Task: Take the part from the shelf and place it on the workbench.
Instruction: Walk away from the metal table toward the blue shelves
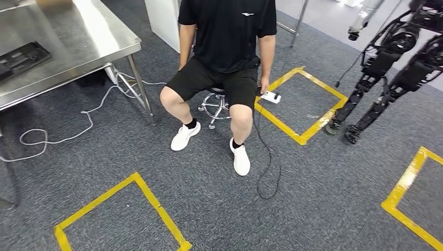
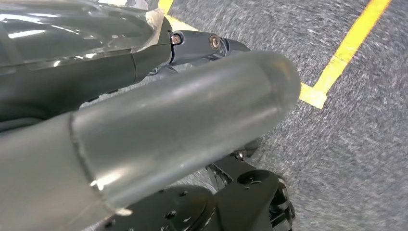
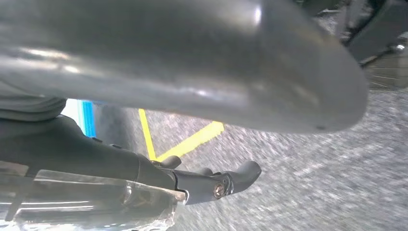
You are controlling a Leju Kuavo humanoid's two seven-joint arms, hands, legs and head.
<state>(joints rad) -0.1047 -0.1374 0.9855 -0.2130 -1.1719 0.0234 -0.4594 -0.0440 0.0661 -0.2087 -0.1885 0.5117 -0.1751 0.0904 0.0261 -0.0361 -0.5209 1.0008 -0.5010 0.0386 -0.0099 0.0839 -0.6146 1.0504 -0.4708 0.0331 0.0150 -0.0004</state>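
Note:
A steel workbench (image 1: 99, 36) stands at the far left in the head view, and a flat black part (image 1: 22, 58) lies on its top. My left hand (image 2: 183, 120) hangs over the grey carpet, its thick thumb and dark fingers (image 2: 207, 45) apart with nothing between them. My right hand (image 3: 192, 72) also hangs above the carpet, its fingers (image 3: 226, 183) spread away from the thumb and holding nothing. No shelf is in sight.
A person in black (image 1: 227, 47) sits on a stool (image 1: 215, 104) straight ahead, holding a white device (image 1: 270, 96) with a cable to the floor. Another robot's legs (image 1: 386, 68) stand at the far right. Yellow tape squares (image 1: 120, 209) and loose cables (image 1: 78, 125) mark the carpet.

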